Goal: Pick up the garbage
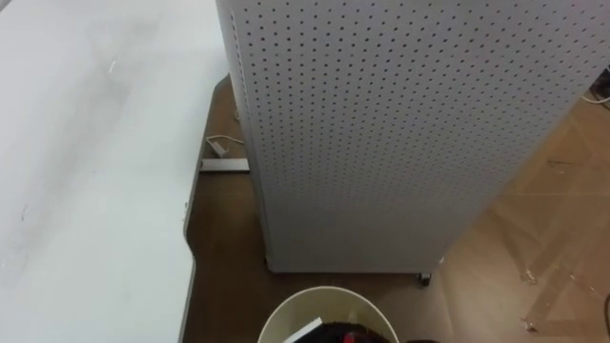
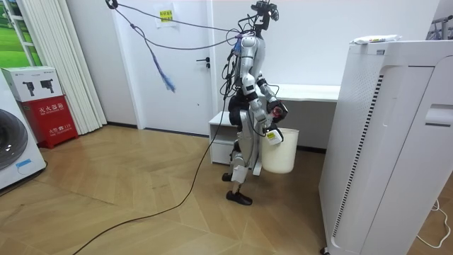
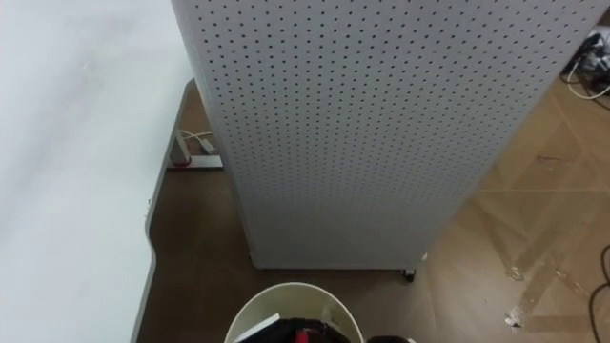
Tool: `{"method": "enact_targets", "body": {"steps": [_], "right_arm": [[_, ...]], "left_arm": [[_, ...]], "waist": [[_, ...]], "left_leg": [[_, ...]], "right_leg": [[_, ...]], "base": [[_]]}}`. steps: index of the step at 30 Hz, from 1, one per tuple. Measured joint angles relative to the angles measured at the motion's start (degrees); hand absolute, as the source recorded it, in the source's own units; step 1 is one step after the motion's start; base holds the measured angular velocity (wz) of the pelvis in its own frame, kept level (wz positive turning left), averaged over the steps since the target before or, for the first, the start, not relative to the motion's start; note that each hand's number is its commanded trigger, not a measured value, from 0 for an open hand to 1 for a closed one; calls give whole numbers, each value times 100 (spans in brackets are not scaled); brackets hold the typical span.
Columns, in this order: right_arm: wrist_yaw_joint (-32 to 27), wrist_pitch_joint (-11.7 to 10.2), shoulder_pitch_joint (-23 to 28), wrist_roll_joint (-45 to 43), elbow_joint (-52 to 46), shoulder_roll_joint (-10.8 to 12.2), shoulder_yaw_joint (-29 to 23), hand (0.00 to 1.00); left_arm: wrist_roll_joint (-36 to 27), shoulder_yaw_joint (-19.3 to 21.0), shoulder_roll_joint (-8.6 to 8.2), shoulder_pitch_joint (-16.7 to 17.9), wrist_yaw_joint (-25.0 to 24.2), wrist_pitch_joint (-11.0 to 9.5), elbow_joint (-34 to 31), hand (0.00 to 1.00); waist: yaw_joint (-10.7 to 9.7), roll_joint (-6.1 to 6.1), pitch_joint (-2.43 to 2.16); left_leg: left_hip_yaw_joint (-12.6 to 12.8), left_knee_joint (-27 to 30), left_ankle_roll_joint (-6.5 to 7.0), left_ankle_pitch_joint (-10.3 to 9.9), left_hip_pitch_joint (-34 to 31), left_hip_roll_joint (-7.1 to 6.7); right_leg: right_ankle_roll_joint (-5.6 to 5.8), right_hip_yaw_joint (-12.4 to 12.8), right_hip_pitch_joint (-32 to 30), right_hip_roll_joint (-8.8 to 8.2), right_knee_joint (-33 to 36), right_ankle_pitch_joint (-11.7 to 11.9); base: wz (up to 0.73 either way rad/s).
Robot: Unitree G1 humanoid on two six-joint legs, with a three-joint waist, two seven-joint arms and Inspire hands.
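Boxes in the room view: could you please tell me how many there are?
2. A white box sits on a red box, stacked at the room view's left between the washing machine and the curtain. More may be hidden behind the washing machine.

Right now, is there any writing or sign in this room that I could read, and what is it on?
Only the red box's text is legible.
yellow notice, high behind the robot: too small to read.
red box: white print, 灭火器箱 (fire extinguisher box).
white box: dark picture, no readable words.
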Motion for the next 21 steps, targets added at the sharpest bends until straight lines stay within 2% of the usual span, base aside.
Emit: {"method": "enact_targets", "body": {"steps": [11, 21], "right_arm": [[-197, 7, 20, 24, 168, 16, 165, 100], [-260, -3, 153, 133, 189, -11, 213, 100]], "left_arm": [[128, -4, 25, 17, -103, -3, 109, 0], [328, 22, 49, 40, 96, -17, 434, 0]], "waist": [[30, -8, 5], [22, -10, 6]], "left_leg": [[0, -4, 0, 0, -25, -7], [4, -4, 0, 0, 50, -6]], "right_leg": [[-1, 4, -39, -3, 24, 0], [-14, -3, 45, 2, 4, 8]], "base": [[0], [0]]}}
